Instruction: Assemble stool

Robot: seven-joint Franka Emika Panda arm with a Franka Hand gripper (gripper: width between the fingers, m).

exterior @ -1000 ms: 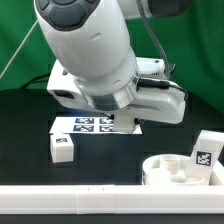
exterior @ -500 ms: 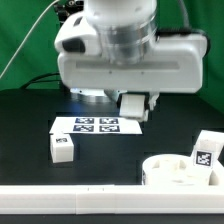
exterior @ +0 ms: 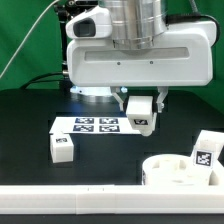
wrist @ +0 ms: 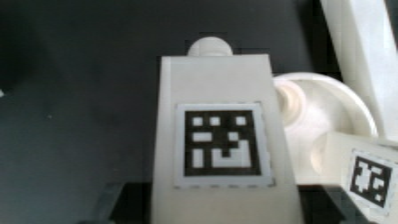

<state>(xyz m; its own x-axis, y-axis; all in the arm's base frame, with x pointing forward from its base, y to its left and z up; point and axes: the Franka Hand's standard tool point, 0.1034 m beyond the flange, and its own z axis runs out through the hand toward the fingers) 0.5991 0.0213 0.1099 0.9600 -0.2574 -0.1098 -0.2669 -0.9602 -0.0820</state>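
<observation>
My gripper (exterior: 141, 104) is shut on a white blocky stool leg (exterior: 141, 113) with a square tag and holds it in the air above the right end of the marker board (exterior: 95, 127). In the wrist view the same leg (wrist: 217, 120) fills the middle, tag facing the camera, a peg at its far end. The round seat disc (exterior: 180, 170) lies at the front right, with another leg (exterior: 206, 152) standing at its right. The seat (wrist: 329, 100) shows beyond the held leg in the wrist view. A third leg (exterior: 62, 147) lies at the front left.
A long white rail (exterior: 100, 200) runs along the front edge of the black table. A green backdrop stands behind. The arm's big body hangs over the back middle.
The arm has turned and swung to the exterior view's right. The held leg has moved with it and still hangs over the marker board's right end.
</observation>
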